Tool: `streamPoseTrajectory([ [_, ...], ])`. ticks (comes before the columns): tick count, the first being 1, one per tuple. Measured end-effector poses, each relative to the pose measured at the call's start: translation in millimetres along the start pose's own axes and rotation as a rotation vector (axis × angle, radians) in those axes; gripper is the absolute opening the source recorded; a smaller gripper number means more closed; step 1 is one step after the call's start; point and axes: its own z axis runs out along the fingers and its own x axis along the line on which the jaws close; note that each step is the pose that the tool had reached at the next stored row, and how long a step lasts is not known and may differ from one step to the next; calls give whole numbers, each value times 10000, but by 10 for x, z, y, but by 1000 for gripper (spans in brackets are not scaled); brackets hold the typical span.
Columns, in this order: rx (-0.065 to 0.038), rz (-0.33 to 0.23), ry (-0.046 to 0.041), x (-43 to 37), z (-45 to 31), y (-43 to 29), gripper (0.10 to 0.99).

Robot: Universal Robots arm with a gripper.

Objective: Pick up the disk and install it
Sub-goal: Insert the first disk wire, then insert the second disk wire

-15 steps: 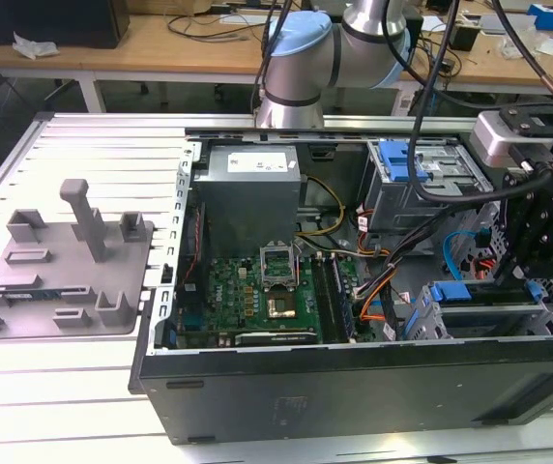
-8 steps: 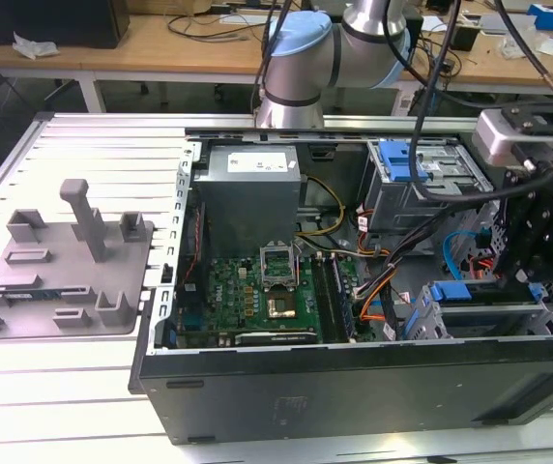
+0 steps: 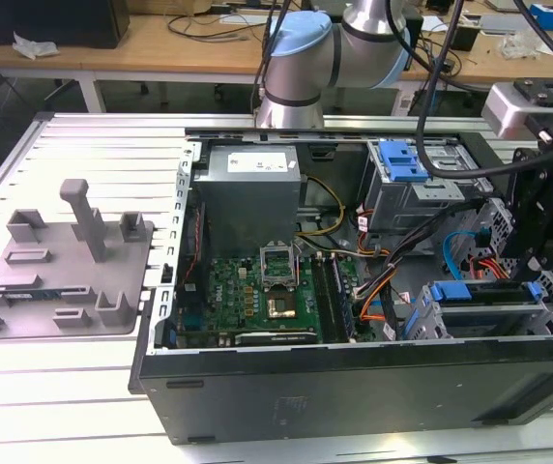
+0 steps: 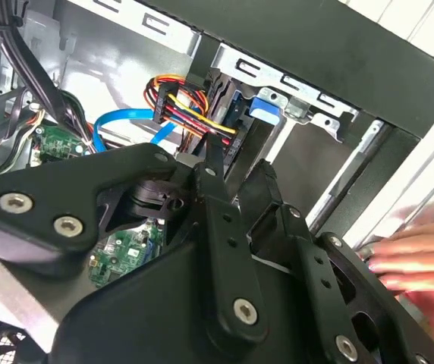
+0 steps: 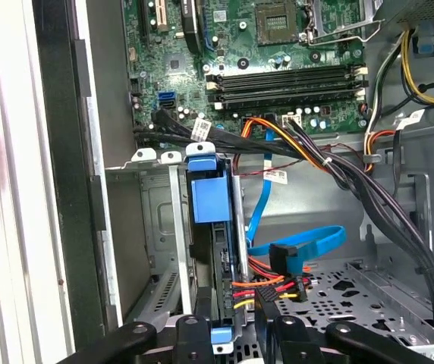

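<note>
The disk (image 5: 206, 199) stands on edge in a slot of the metal drive cage (image 5: 156, 227) inside the open computer case. Its blue bracket faces the camera in the first wrist view. In the exterior view its blue bracket (image 3: 482, 293) lies along the cage at the case's right end. My gripper (image 5: 236, 327) hangs just over the disk's end, open, one black finger on each side of the slot. The fingers (image 4: 211, 182) do not seem to touch the disk. The bracket's blue tab (image 4: 266, 106) shows beyond the gripper (image 4: 237, 173) in the second wrist view. The black gripper (image 3: 540, 263) sits above the cage in the exterior view.
Red, yellow and black power wires (image 5: 270, 284) and a blue data cable (image 5: 308, 243) lie close beside the slot. A second blue-bracketed bay (image 3: 401, 160) sits further back. A person's hand (image 4: 418, 258) rests outside the case wall. A grey stand with posts (image 3: 73, 256) occupies the exterior view's left.
</note>
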Motion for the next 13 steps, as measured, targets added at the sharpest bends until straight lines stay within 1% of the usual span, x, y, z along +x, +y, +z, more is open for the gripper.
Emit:
streamPoseTrajectory([
  [13,1,0,10,0,0,0,361],
])
